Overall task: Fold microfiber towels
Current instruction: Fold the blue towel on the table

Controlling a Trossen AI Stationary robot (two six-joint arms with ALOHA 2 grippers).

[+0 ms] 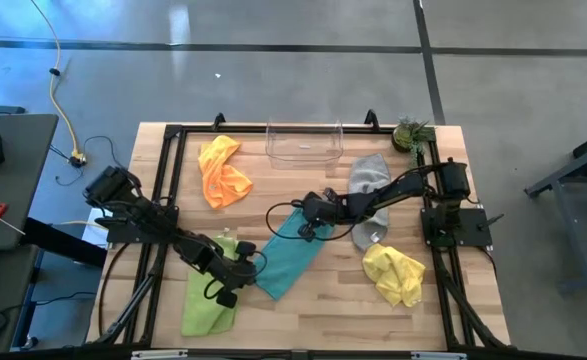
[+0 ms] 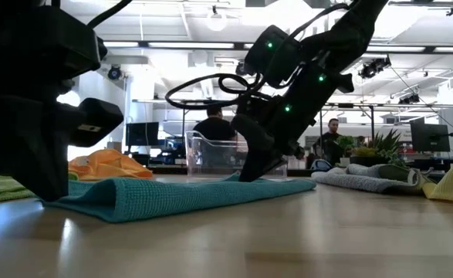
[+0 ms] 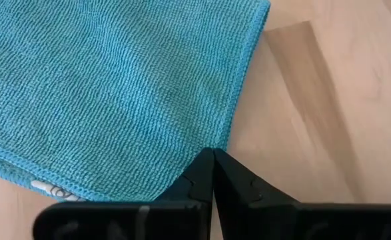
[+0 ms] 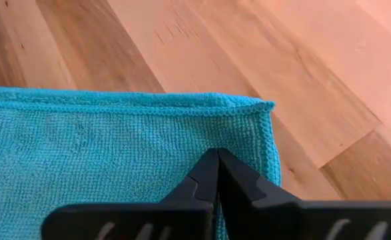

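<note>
A teal towel (image 1: pixel 288 255) lies flat on the wooden table, running slantwise from the middle toward the near edge. At its near left corner my left gripper (image 1: pixel 241 272) is shut on its hem. My right gripper (image 1: pixel 309 224) is shut on it beside its far corner (image 4: pixel 267 107). In the low view the towel (image 2: pixel 172 193) lies low on the table, and my right gripper (image 2: pixel 251 176) comes down onto its far end. The orange (image 1: pixel 223 172), grey (image 1: pixel 368 195), yellow (image 1: pixel 395 272) and lime green (image 1: pixel 210 300) towels lie around it, untouched. My left gripper has its shut fingertips (image 3: pixel 202 175) on the towel's hemmed side edge (image 3: pixel 230 127), near a corner. It comes slanting down from the table's left; the fingers hide how much cloth is caught. The towel lies flat on the table. My right gripper pinches the cloth a little way in from the far corner's hem (image 4: pixel 238 143). Its fingers (image 4: pixel 202 177) slant down from the table's right. Two hems (image 4: pixel 115 100) run along the far edge here, so the cloth looks doubled. The towel rests on the table.
A clear plastic bin (image 1: pixel 304 143) stands at the far middle and a small plant (image 1: pixel 410 132) at the far right corner. Bare wood (image 1: pixel 323 310) lies along the near edge. People and desks show in the room beyond the table.
</note>
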